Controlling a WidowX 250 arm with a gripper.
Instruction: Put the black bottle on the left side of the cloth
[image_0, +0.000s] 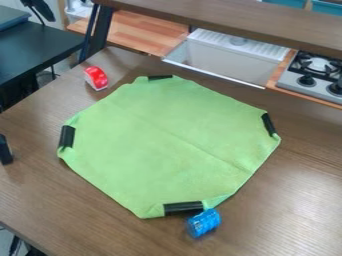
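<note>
A green cloth (167, 145) lies spread over the middle of the wooden table, its corners folded in under black strips. At the left edge of the camera view, a dark upright object (5, 150) stands on the table, left of the cloth and apart from it. It is partly cut off by the view's edge, and I cannot tell for certain whether it is the black bottle.
Beyond the cloth's upper left side is a red and white object (96, 78). A blue cylinder (203, 223) lies by the cloth's near corner. A raised shelf (234, 19) crosses the back, with a sink (230, 57) and stove (314, 75) behind the table.
</note>
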